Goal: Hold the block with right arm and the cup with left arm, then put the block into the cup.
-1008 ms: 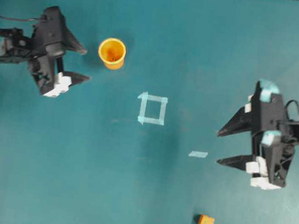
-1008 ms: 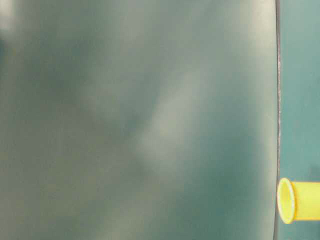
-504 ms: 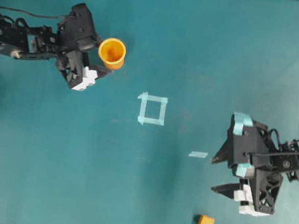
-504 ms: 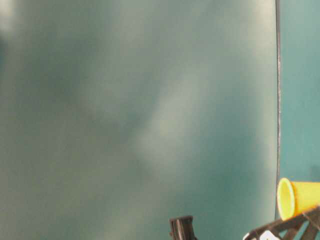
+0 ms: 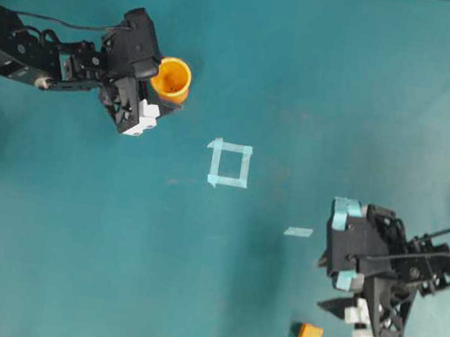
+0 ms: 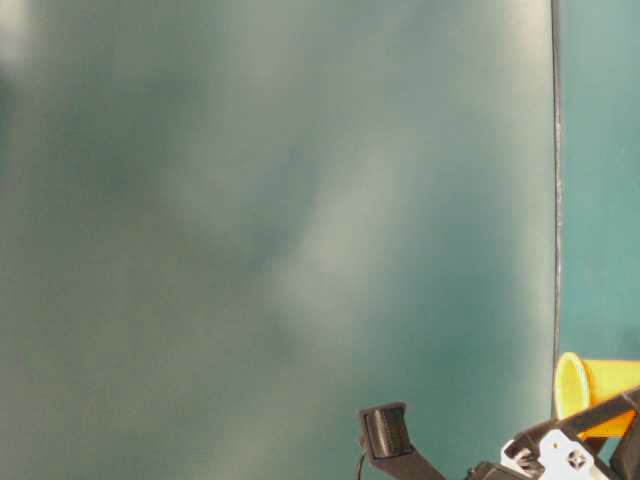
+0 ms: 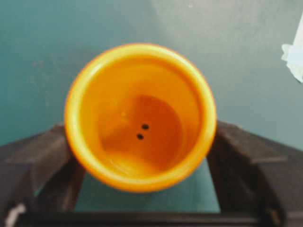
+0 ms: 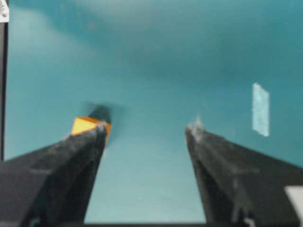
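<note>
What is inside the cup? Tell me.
Empty: the left wrist view shows the cup's bare orange bottom, with only two small dark dots.

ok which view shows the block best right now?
Overhead: the block lies whole and unobstructed on the table, just left of the right gripper. The right wrist view shows only an orange corner, blurred, behind a fingertip. The table-level and left wrist views don't show it.

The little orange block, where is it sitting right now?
In the overhead view the block lies on the teal table near the bottom edge, right of centre, just left of the right pincer and far from the cup.
</note>
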{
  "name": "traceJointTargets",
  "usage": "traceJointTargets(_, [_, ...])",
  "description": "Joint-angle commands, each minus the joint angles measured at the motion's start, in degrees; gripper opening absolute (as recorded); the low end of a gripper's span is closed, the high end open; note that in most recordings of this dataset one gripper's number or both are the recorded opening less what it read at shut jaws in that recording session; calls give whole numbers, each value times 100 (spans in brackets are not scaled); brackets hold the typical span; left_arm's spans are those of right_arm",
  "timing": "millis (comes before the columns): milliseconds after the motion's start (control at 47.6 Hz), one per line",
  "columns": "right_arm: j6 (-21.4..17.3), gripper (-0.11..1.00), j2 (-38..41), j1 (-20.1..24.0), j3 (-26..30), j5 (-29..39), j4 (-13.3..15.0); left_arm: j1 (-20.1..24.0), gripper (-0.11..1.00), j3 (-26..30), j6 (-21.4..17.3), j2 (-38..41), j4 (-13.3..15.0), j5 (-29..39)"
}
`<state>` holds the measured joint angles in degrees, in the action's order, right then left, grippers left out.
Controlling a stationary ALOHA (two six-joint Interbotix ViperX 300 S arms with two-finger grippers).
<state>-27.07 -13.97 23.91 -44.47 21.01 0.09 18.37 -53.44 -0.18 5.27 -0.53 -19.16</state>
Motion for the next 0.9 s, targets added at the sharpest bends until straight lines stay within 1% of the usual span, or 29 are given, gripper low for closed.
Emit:
traceJointTargets(0, [-105, 67, 18, 97, 105, -132, 0, -26, 75, 88, -53, -79, -35, -35])
traceJointTargets(84, [-299, 67, 141, 193, 97, -202, -9, -105, 67, 141, -105, -88, -35, 18])
traceJointTargets(189, [-580, 67, 281, 316, 123, -246, -9, -334, 67, 308, -220, -132, -44, 272])
traceJointTargets(336, [-1020, 67, 510, 519, 220, -290, 0, -800, 68, 729, -624, -167, -53, 914])
traceJointTargets(399, [-1187, 67, 615, 598, 281, -325, 0, -976, 68, 923, -835, -167, -53, 1116])
traceJointTargets(483, [-1362, 67, 791, 738, 404, -396, 0, -1187, 68, 1187, -1002, -167, -53, 1327])
traceJointTargets(588, [-1468, 67, 1020, 870, 580, -448, 0, -1397, 68, 1468, -1081, -141, -44, 1415])
traceJointTargets(777, [-1468, 67, 1468, 984, 791, -466, 26, -1652, 68, 1784, -1169, 9, -53, 1433])
traceJointTargets(882, [-1468, 66, 1556, 1002, 782, -439, 220, -1767, 68, 1898, -1248, 62, -53, 1450])
